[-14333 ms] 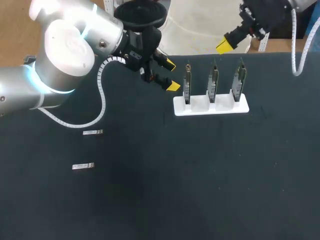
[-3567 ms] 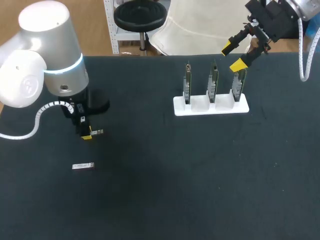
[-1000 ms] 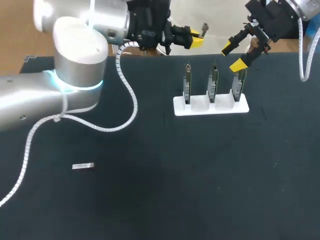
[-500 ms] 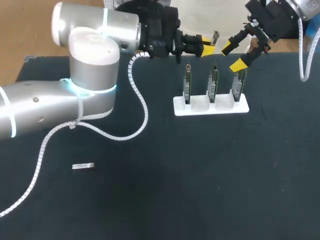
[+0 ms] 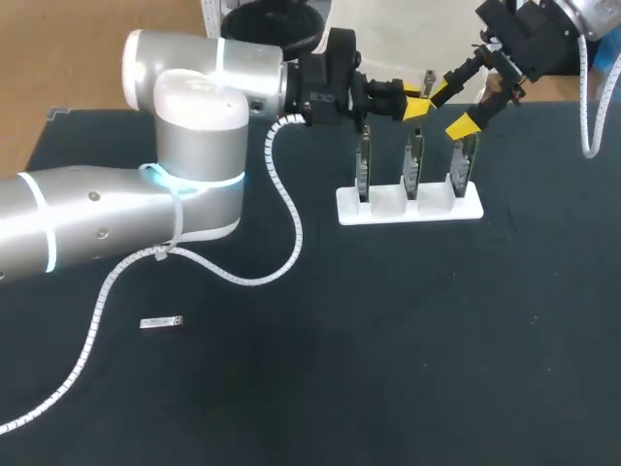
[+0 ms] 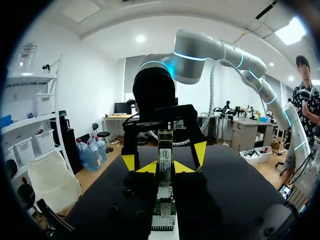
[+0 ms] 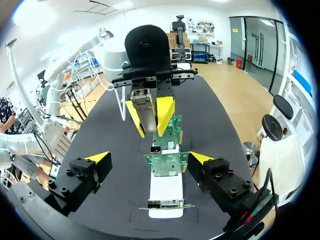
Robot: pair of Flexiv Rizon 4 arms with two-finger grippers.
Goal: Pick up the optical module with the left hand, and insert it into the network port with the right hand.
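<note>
Our left gripper (image 5: 412,103) is clamped on the slim, silver, box-shaped metal optical module (image 5: 428,76), its two yellow tips pressed against the module's flat sides. We find it in the upper middle of the head view, held in the air near the tops of the boards, with one end of the module poking up past the tips. In the left wrist view the left gripper (image 6: 165,169) shows blocky black fingers ending in yellow wedges. The optical module (image 6: 165,156) stands between them as a narrow bar with a pale printed label on its face. In the right wrist view the optical module (image 7: 148,114) reads as dull grey metal, long and rectangular.

Our right gripper (image 5: 452,107), at the upper right of the head view, has its fingers spread wide. In its own view the right gripper (image 7: 149,159) has its tips well apart on either side of the middle board.

Below them a white plastic rack (image 5: 408,207) holds three thin green circuit boards (image 5: 414,160) upright in a row. We see a small silver network port (image 7: 156,149) at one board's top edge. The matte black table (image 5: 388,340) carries a second small silver module (image 5: 161,322) lying flat at the lower left.
</note>
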